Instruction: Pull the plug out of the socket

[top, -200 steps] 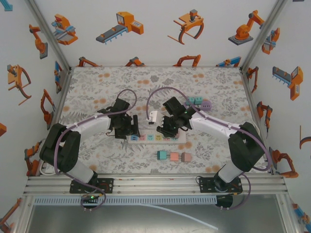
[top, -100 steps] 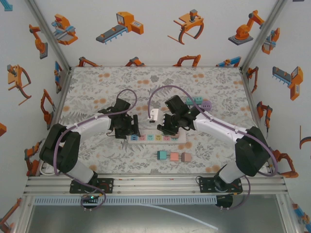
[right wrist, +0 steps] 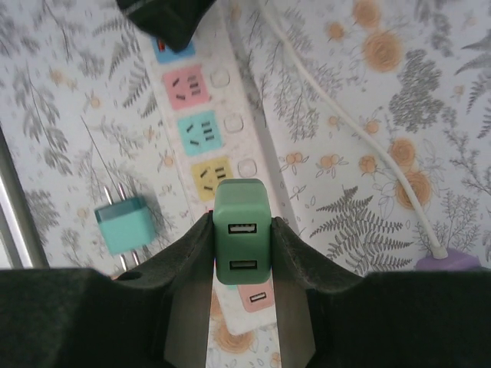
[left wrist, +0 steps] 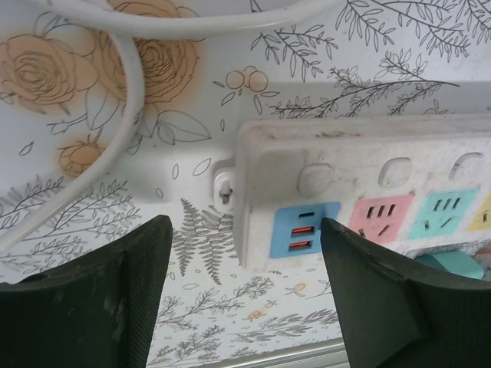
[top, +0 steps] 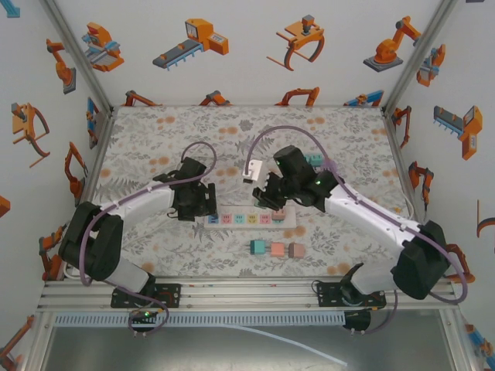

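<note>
Your green plug (right wrist: 241,230) is pinched between the fingers of the right gripper (right wrist: 241,239), over the power strip (right wrist: 201,115) just past its yellow socket (right wrist: 211,178). The prongs are hidden, so you cannot tell whether they are out. Your left gripper (left wrist: 244,245) is spread wide at the strip's blue USB socket (left wrist: 304,228). A teal plug (right wrist: 124,224) lies beside the strip, and a purple item (right wrist: 449,262) is cut off at the frame edge.

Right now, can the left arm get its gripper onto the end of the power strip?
Probably yes. The left gripper is open, its fingers either side of the power strip end with nothing between them; the white cable curves past off to one side.
</note>
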Available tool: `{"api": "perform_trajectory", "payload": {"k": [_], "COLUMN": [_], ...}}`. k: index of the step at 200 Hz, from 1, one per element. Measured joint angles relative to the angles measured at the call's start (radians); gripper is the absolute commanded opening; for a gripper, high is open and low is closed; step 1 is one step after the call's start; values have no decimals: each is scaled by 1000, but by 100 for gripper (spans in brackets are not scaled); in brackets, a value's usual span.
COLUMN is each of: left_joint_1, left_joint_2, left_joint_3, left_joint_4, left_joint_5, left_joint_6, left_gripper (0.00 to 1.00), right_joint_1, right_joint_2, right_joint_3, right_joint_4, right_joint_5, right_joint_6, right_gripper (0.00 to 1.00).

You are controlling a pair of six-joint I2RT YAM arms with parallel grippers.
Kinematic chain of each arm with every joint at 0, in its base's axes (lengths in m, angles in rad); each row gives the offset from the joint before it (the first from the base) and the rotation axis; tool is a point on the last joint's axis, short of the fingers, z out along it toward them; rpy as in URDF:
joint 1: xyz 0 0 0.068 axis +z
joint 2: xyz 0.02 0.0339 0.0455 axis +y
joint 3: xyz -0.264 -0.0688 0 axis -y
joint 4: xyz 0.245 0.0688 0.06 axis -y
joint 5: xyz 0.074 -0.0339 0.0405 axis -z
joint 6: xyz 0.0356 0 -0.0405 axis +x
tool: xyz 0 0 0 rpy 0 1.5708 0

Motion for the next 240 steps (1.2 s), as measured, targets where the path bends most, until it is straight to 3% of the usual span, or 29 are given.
{"api": "perform_trajectory", "payload": {"k": [37, 88, 132, 175, 240], "left_joint_1": [0, -11, -28, -84, -150], "left_joint_2": [-105, -375, -639, -814, -831], "left_joint_3": [17, 25, 21, -19, -62], "left_joint_4": [-31, -33, -34, -65, -156], "left_joint_5": [-9, 1, 143, 306, 451], "left_joint_6": [21, 112, 328, 600, 840], "left_gripper": [73, 73, 75, 84, 99], "right_joint_1": [3, 38, 129, 292, 425], "right_joint_2": [-130, -280, -365, -359, -159], "right_joint_3": [-51, -200, -344, -443, -486], "right_joint_4": [107, 203, 267, 325, 485], "right_joint_5": [39, 241, 366, 491, 620], "right_joint_6": [337, 871, 1212, 1407, 1551], "right_gripper": [20, 21, 19, 18, 19]}}
